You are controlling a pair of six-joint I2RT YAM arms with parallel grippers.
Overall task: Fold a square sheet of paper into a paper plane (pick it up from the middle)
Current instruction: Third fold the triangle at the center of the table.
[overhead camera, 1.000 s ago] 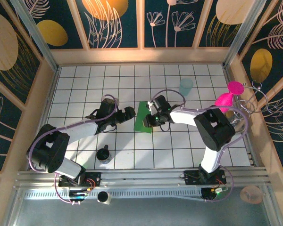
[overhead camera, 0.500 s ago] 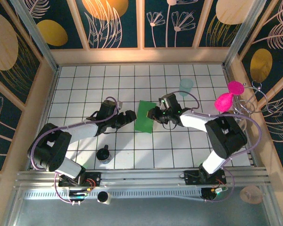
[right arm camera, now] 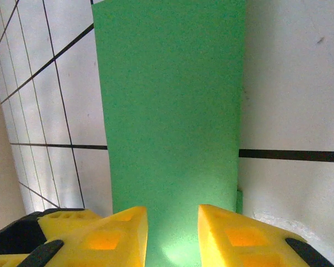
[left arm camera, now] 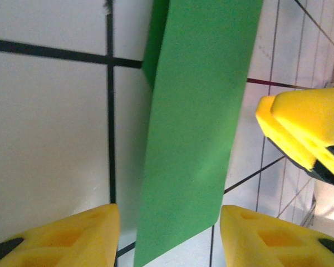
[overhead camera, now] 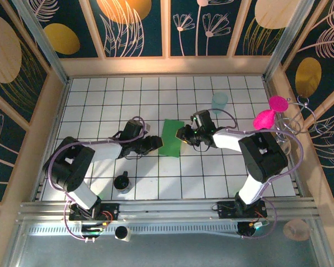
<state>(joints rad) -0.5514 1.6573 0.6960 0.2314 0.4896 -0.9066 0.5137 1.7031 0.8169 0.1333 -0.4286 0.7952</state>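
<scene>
Left arm (overhead camera: 94, 151) has swung in low since 1 s ago, and right arm (overhead camera: 234, 139) has shifted only slightly at the sheet's right edge. So this reads as a handover of hold before the next fold, with only 1 fold done. The square sheet of paper (overhead camera: 171, 138) has barely shifted: mid-table, flat, a narrow doubled rectangle. Left gripper (overhead camera: 153, 143) was wide and is now about half open. It straddles the sheet's near-left corner in the left wrist view, gripping nothing yet. Right gripper (overhead camera: 182, 135) has its jaws a narrow gap apart at the right edge, tips over the paper, nothing visibly clamped. Can't tell if it presses down. Table (overhead camera: 100, 100) has open tiles on all 4 sides of the sheet. Long left edge is free, right edge is taken. Teal cup (overhead camera: 219, 102) and small black object (overhead camera: 122, 182) are well apart from the sheet.
</scene>
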